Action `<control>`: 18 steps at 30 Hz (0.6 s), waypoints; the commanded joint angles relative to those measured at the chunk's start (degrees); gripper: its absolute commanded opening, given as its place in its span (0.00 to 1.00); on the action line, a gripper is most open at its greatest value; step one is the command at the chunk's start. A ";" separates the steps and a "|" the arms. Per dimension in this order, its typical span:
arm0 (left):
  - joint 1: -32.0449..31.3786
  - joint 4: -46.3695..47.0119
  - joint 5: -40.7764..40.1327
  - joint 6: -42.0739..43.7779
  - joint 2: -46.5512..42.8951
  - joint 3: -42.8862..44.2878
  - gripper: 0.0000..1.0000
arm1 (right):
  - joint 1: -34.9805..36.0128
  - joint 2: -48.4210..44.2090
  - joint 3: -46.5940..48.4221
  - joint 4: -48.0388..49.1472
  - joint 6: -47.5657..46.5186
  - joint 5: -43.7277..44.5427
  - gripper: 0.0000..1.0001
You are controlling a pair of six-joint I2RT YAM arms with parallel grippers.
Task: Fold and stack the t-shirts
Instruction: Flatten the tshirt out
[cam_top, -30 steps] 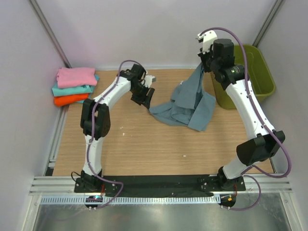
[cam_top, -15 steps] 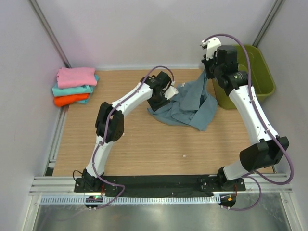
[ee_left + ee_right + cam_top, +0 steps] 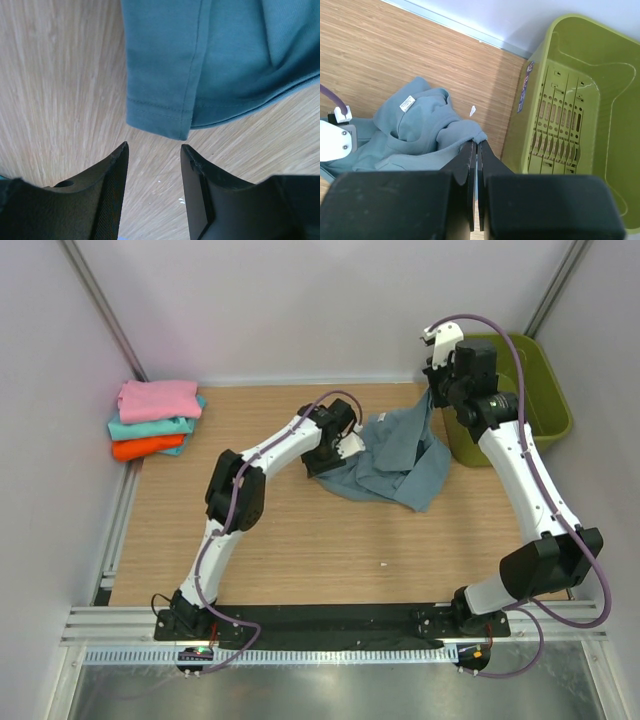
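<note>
One slate blue-grey t-shirt (image 3: 385,465) lies crumpled toward the counter's (image 3: 300,530) far right corner, just beside the olive basket (image 3: 540,390). One fold of it is raised and pinched in the closed right gripper (image 3: 476,146). The left gripper (image 3: 153,150), jaws partly apart and holding nothing, hangs just short of the shirt's hem corner, and that wrist view cuts off most of the shirt.

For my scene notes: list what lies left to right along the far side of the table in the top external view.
stack of folded t-shirts (pink on teal on orange) → slate blue-grey t-shirt, crumpled → olive-green basket
</note>
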 commanded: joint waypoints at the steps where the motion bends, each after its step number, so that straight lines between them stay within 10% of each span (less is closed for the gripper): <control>1: -1.20 -1.95 0.08 1.62 -0.34 2.64 0.47 | -0.57 -2.99 0.28 3.56 0.54 -0.28 0.01; 18: -3.40 -1.69 1.48 1.18 0.54 2.38 0.44 | -1.71 -2.64 -0.16 3.91 0.98 -0.19 0.01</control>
